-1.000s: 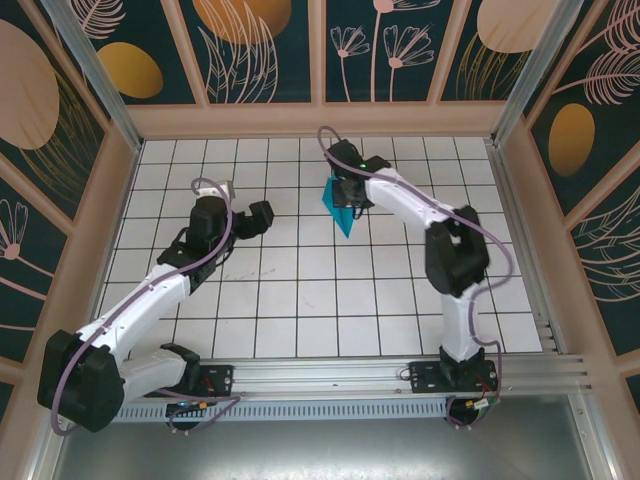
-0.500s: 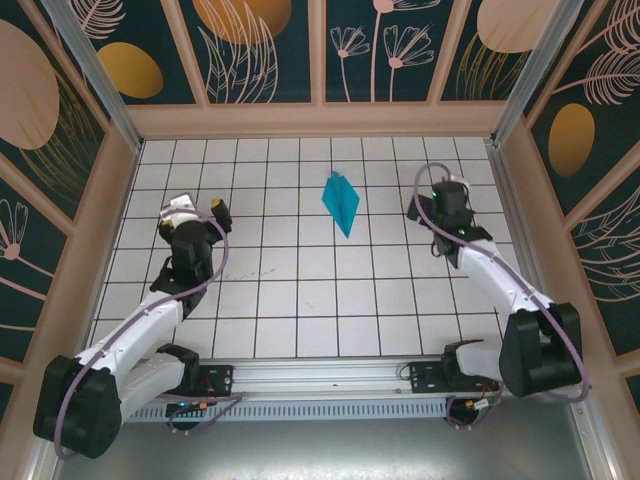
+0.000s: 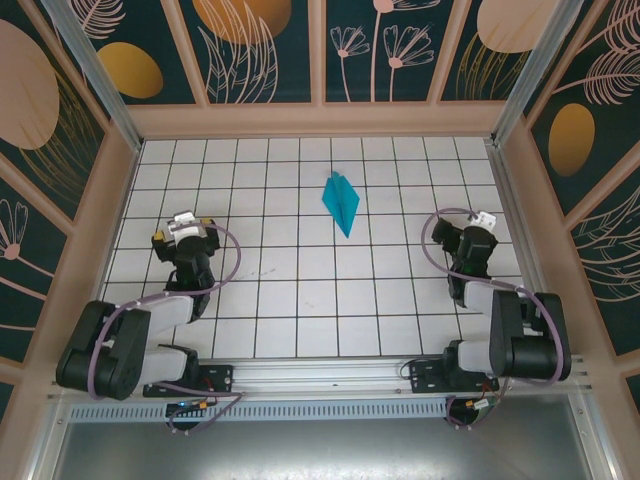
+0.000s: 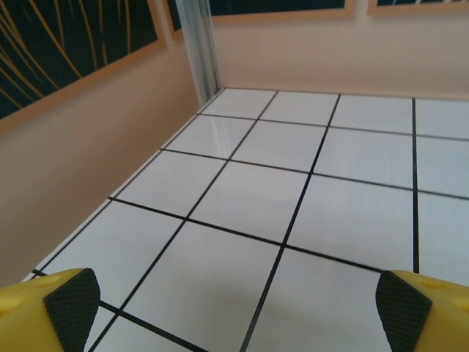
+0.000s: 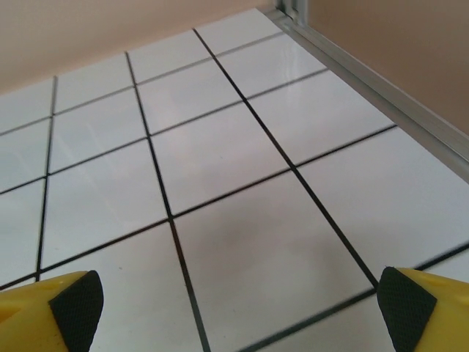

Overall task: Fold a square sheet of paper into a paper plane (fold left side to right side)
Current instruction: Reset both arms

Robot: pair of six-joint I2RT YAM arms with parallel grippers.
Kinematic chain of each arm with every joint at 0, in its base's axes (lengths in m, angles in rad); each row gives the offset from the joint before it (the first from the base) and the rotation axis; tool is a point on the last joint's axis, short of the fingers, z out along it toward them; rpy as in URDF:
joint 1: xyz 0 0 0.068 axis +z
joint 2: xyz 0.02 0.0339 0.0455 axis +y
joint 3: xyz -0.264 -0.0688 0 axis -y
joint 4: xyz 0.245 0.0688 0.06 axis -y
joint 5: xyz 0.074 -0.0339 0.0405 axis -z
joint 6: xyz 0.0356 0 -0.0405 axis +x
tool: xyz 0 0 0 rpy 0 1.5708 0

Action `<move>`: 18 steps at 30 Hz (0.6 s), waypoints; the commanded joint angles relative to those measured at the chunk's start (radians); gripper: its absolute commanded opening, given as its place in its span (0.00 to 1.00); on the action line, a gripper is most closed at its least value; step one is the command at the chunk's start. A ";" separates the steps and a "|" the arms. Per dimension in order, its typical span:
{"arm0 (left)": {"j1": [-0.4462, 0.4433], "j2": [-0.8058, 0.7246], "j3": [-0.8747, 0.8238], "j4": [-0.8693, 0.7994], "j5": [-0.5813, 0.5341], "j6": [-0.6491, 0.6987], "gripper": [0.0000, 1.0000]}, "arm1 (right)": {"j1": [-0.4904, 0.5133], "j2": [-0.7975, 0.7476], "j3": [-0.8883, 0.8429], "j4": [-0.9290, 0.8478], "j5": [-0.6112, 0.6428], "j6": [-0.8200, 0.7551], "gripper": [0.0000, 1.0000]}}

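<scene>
Cyan-teal paper, creased into a slim layered dart, forms the paper plane [image 3: 341,200]. It lies flat on the white tiled table [image 3: 300,300] toward 12 o'clock in the overhead view, its sharp tip pointing to about 6 o'clock. That view puts the left gripper [image 3: 186,232] at 9 o'clock and the right gripper [image 3: 478,224] at 3 o'clock, both well apart from the plane.

The wrist views give the close detail: glossy square tiles with thin black lines, a matte peach wall [image 4: 88,147] and an aluminium rail [image 5: 366,79]. Each gripper's yellow fingers end in black textured pads, the left pads [image 4: 69,308] and the right pads [image 5: 77,308]. They stand spread wide at the frame's corners, with bare tile between them and nothing held.
</scene>
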 commanded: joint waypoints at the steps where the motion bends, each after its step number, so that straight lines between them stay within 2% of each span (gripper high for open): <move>1: 0.020 0.027 -0.035 0.238 0.115 0.063 0.98 | -0.004 0.043 -0.029 0.305 -0.075 -0.050 0.99; 7: 0.063 0.131 -0.054 0.420 0.264 0.076 0.99 | 0.000 0.175 -0.083 0.528 -0.141 -0.082 0.99; 8: 0.067 0.143 -0.051 0.441 0.243 0.063 0.99 | 0.004 0.200 -0.094 0.576 -0.141 -0.092 0.99; 10: 0.090 0.129 -0.069 0.437 0.298 0.052 0.98 | 0.005 0.189 -0.083 0.534 -0.142 -0.096 0.99; 13: 0.116 0.160 -0.117 0.550 0.323 0.025 0.99 | 0.000 0.188 -0.067 0.502 -0.175 -0.096 0.99; 15: 0.124 0.243 -0.117 0.662 0.327 0.029 0.98 | 0.001 0.187 -0.067 0.502 -0.172 -0.096 0.99; 17: 0.127 0.196 -0.075 0.495 0.331 0.012 0.99 | 0.003 0.189 -0.067 0.501 -0.169 -0.098 0.99; 18: 0.134 0.216 -0.067 0.512 0.333 0.008 0.99 | 0.004 0.189 -0.067 0.501 -0.167 -0.099 0.99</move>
